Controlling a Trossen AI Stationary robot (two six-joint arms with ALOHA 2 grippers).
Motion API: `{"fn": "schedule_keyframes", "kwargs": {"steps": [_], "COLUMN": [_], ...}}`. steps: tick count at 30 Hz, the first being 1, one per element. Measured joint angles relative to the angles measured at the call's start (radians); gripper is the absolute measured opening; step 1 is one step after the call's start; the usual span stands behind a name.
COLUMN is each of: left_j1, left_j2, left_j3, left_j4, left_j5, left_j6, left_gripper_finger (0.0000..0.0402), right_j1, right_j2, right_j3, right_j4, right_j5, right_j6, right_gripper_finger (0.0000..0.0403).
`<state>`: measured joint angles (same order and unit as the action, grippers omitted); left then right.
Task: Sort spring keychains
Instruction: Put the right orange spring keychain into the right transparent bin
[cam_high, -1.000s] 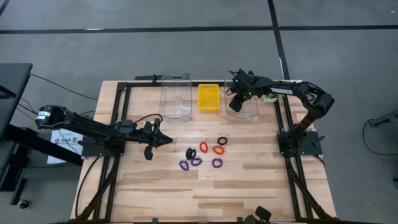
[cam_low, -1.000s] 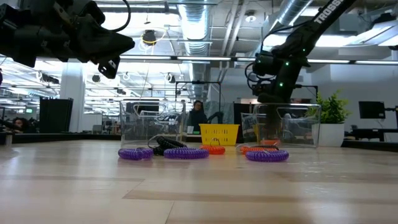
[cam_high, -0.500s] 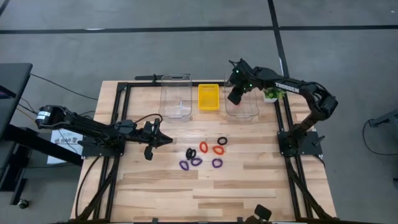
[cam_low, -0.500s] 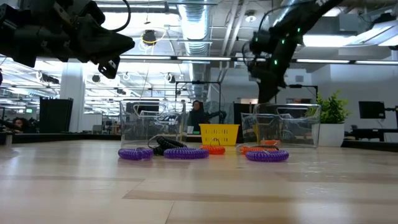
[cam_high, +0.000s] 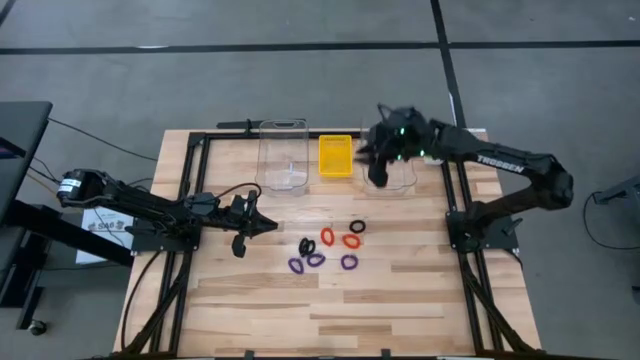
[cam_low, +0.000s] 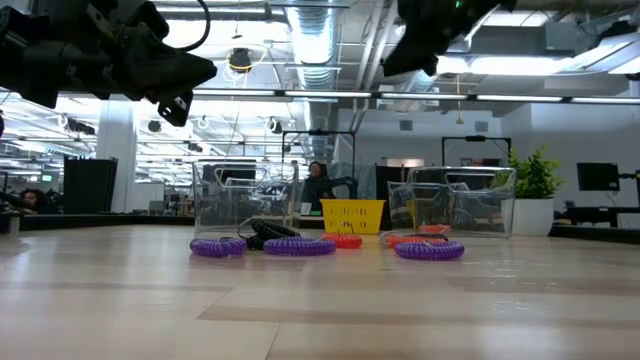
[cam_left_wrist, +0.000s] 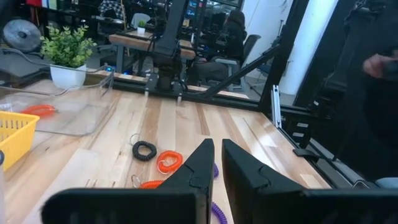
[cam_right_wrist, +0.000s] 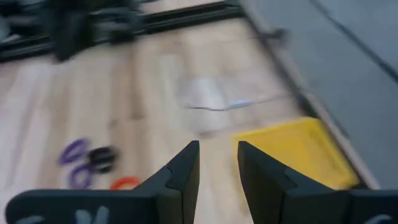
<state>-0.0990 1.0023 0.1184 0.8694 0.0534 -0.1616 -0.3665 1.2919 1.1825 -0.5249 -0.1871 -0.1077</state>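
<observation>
Spring keychains (cam_high: 327, 248): loose cluster at table centre, at 6 o'clock from the yellow tray (cam_high: 335, 156); likely light, springy; pinch one coil's rim
Right gripper (cam_high: 372, 160): fingers parted, empty, over right clear bin (cam_high: 392, 178)
Left gripper (cam_high: 268, 224): pinched closed, empty, at 9 o'clock from the cluster

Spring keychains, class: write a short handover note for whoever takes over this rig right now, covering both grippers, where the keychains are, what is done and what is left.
Left gripper: shut, empty, hovering over the table left of the keychain cluster.
Right gripper: open, empty, raised over the right clear bin.
Done: one orange-red keychain lies in that bin.
Left: eight on the wood mid-table, three purple keychains, two orange-red ones and three black keychains.
</observation>
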Motion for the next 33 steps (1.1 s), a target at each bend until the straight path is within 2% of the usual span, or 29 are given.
{"fn": "schedule_keyframes", "kwargs": {"steps": [6,11,15,21,27,33], "left_j1": [0.000,0.000,0.000,0.000,0.000,0.000], "left_j2": [0.000,0.000,0.000,0.000,0.002,0.007], "left_j3": [0.000,0.000,0.000,0.000,-0.002,-0.002], "left_j4": [0.007,0.007,0.007,0.007,0.008,0.013], "left_j5": [-0.001,-0.001,-0.001,-0.001,-0.001,-0.001], "left_j6": [0.000,0.000,0.000,0.000,0.000,0.000], "left_gripper_finger": [0.0029,0.0029,0.0029,0.0029,0.0029,0.0029], "right_j1": [0.196,0.326,0.398,0.449,0.456,0.456], "right_j2": [0.033,0.068,0.081,0.134,0.273,0.383], "right_j3": [-0.093,-0.143,-0.189,-0.273,-0.290,-0.291], "right_j4": [0.018,-0.050,-0.031,0.055,0.176,0.155], "right_j5": [0.001,0.007,0.067,0.083,0.083,0.087], "right_j6": [-0.039,-0.024,-0.024,0.029,0.029,0.003], "right_gripper_finger": [0.0102,0.0102,0.0102,0.0102,0.0102,0.0102]}}
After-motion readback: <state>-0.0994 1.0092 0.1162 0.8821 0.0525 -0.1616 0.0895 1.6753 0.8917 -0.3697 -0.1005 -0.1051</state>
